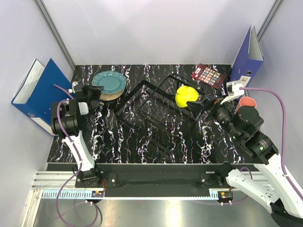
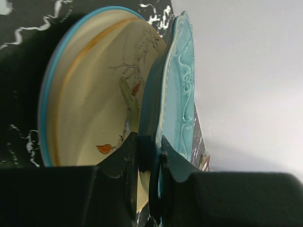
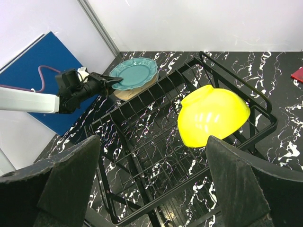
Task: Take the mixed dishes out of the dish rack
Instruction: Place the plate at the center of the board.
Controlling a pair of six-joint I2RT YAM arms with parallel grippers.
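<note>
Top view: one rack (image 1: 156, 113) sits mid-table and holds one bowl (image 1: 187, 96). Far left is one teal plate (image 1: 110, 81) over one cream plate (image 1: 115, 95). One cup (image 1: 245, 101) is at the right, and there are two binders (image 1: 35, 94).

Left wrist: the left gripper (image 2: 150, 156) is clamped on the teal plate's rim. It is best to settle the plate flat and centred before releasing.

Right wrist: the right gripper (image 3: 152, 142) is spread wide, short of the bowl.

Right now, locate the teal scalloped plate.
The teal scalloped plate is far left in the top view, over the cream floral plate, pinched by the left gripper.
</note>
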